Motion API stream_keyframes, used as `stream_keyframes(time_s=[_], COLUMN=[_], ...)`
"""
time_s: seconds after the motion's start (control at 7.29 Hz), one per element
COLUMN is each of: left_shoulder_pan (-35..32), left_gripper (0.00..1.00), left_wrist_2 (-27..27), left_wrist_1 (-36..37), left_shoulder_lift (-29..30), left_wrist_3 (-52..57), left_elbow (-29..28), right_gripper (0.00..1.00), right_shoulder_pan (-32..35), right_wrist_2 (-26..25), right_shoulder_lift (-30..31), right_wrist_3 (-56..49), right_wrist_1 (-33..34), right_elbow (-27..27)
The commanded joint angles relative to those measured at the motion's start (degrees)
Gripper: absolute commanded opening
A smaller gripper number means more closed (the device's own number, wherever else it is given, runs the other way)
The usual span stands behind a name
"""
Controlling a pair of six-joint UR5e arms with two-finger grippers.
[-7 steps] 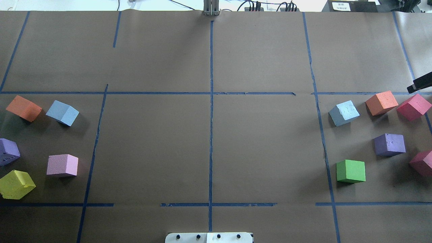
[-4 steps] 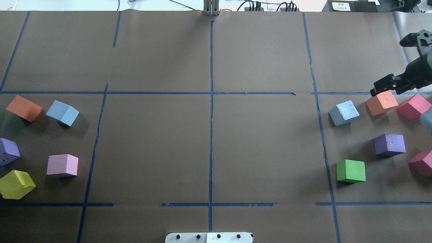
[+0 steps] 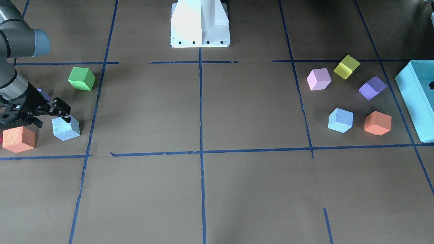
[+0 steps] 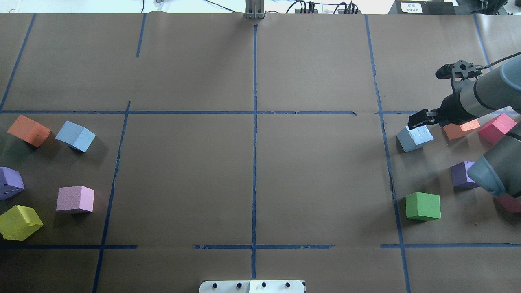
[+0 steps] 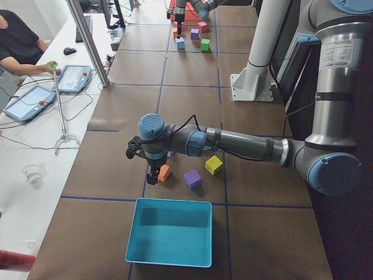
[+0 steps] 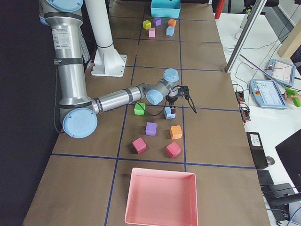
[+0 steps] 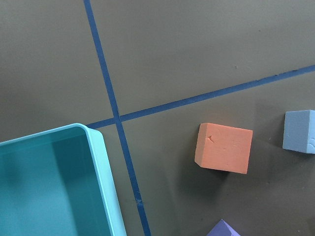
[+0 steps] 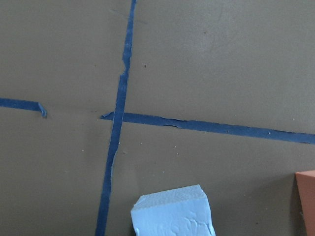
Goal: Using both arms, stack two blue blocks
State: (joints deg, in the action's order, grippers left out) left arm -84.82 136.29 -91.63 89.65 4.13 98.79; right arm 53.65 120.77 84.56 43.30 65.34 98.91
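Where everything is resting, the tabletop (image 4: 317, 171): brown paper is covering it, and blue tape lines (image 4: 254, 162) are dividing it into fields.
right arm (image 4: 480, 95): you are seeing it coming in from the overhead view's right edge and reaching across the right orange block (image 4: 462, 129), partly hiding it.
left arm (image 5: 233, 142): it is stretching out low in the left side view, with its wrist hanging near the left orange block (image 5: 164, 172).
turquoise box (image 7: 104, 177): it is sitting at the tabletop's left end, just beside the left orange block.
right claw (image 3: 54, 117): its jaws are standing spread and holding nothing. One finger is showing over the far top edge of the right blue block (image 4: 415, 137), and you cannot tell whether it is touching.
left claw (image 5: 152, 175): it is pointing down beside the left orange block. Only the side view is showing it, so you cannot tell whether it is spread or clenched.
right blue block: it is lying on the tabletop in the right field, near the tape line and near the right orange block.
left blue block (image 4: 76, 136): it is lying on the tabletop in the left field, just beside the left orange block and well apart from its partner, so nothing is stacked.
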Motion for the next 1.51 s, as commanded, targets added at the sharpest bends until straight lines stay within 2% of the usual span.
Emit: stream_keyframes(time_s=[0.0,0.41,0.55,0.69,0.82,1.1,1.37], left_shoulder_pan=[-0.08,-0.08,0.0,-0.08,-0.08,-0.08,-0.08], left_gripper=[1.0,1.0,1.0,1.0,1.0,1.0,1.0], left_wrist_2=[0.03,0.56,1.08,1.34,1.35,2.22,2.23], left_wrist_1=[0.04,0.04,0.04,0.04,0.04,0.04,0.04], left_shoulder_lift=[0.0,0.0,0.0,0.0,0.0,-0.09,0.0], left_wrist_3=[0.0,0.0,0.0,0.0,0.0,-0.09,-0.09], left_elbow=[0.0,0.0,0.0,0.0,0.08,0.87,1.05], right_gripper=[0.99,0.98,0.89,0.56,0.03,0.0,0.0], right_shoulder_pan=[-2.49,-4.16,-4.6,-4.78,-4.7,-4.87,-6.96], right_wrist_2=[-1.86,-3.52,-3.88,-4.23,-4.14,-3.88,-3.79], right_shoulder_lift=[-0.36,-0.53,-0.62,-0.45,-0.36,-0.79,-10.23], right_wrist_3=[-3.55,-7.08,-7.0,-6.91,-7.08,-6.3,6.8], right_wrist_1=[-0.12,-0.12,-0.12,-0.12,-0.12,0.14,6.07], right_elbow=[-1.0,-4.16,-4.43,-4.69,-4.52,-2.51,-0.14])
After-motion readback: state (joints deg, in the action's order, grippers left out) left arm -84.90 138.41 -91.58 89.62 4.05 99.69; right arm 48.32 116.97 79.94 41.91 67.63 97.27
